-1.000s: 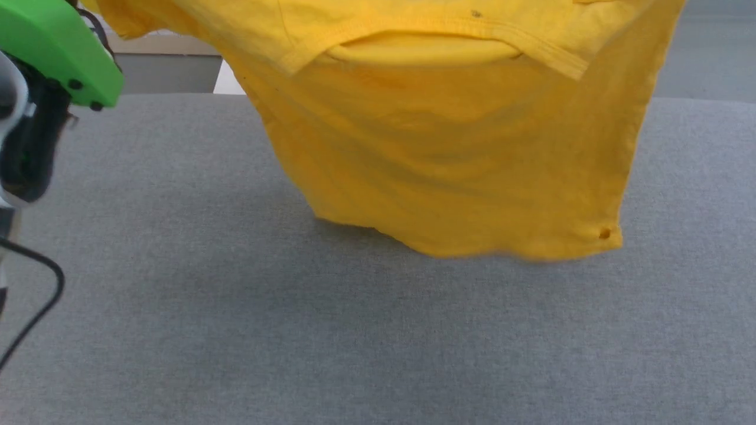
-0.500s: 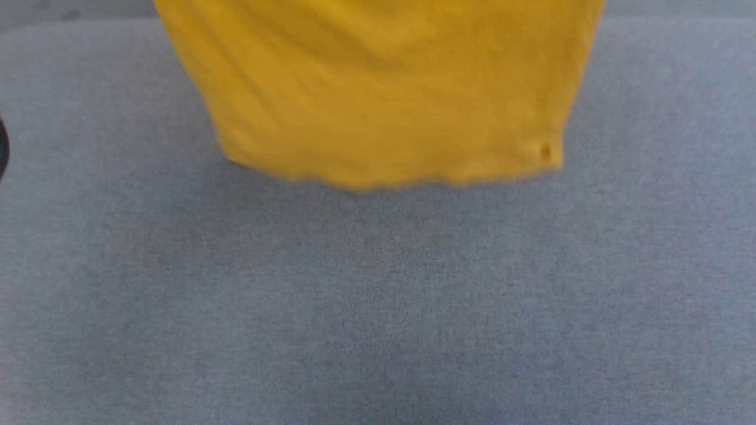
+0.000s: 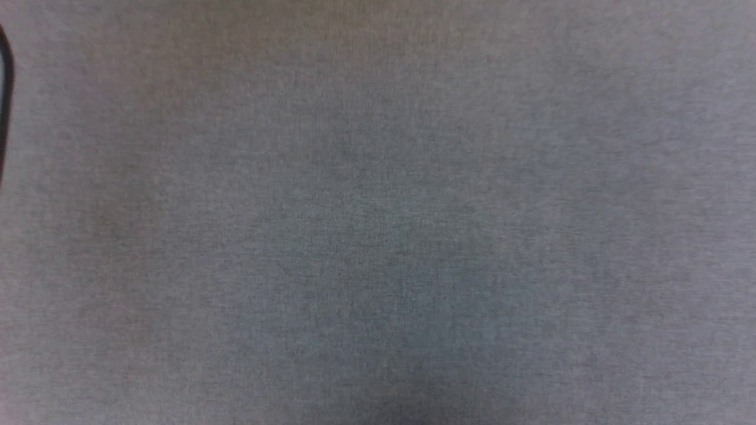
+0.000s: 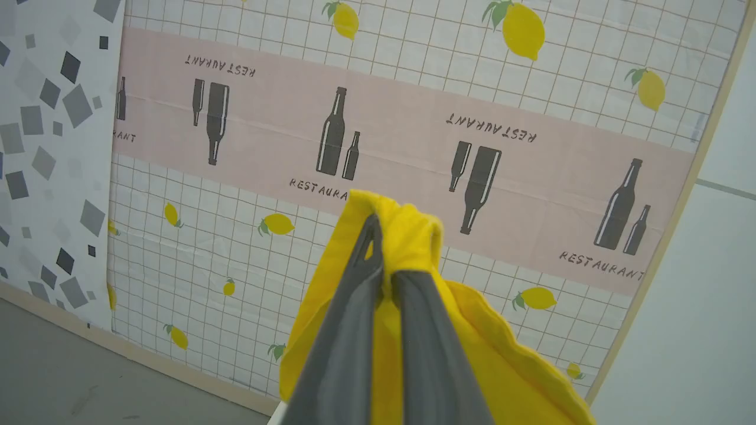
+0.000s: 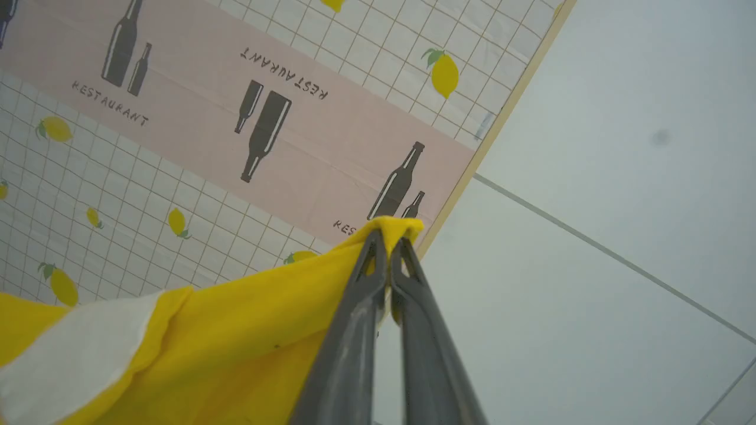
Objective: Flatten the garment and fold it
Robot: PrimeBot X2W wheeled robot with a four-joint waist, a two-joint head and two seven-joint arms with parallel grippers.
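Observation:
The garment (image 4: 508,366) is yellow cloth, held up in the air by both arms. In the left wrist view my left gripper (image 4: 384,242) is shut on a bunched edge of it, and the cloth drapes down around the grey fingers (image 4: 348,348). In the right wrist view my right gripper (image 5: 388,242) is shut on another pinch of the garment (image 5: 236,330), which stretches away to the left and shows a white patch (image 5: 77,360).
The head view looks down on a grey cloth-covered table (image 3: 378,236), with a dark cable (image 3: 5,88) at its left edge. Behind the raised grippers stands a wall panel (image 4: 413,130) printed with lemons and bottles, beside a plain white wall (image 5: 620,177).
The head view has tilted down over the last second, so the hanging yellow cloth and the green arm part have slid out of its top.

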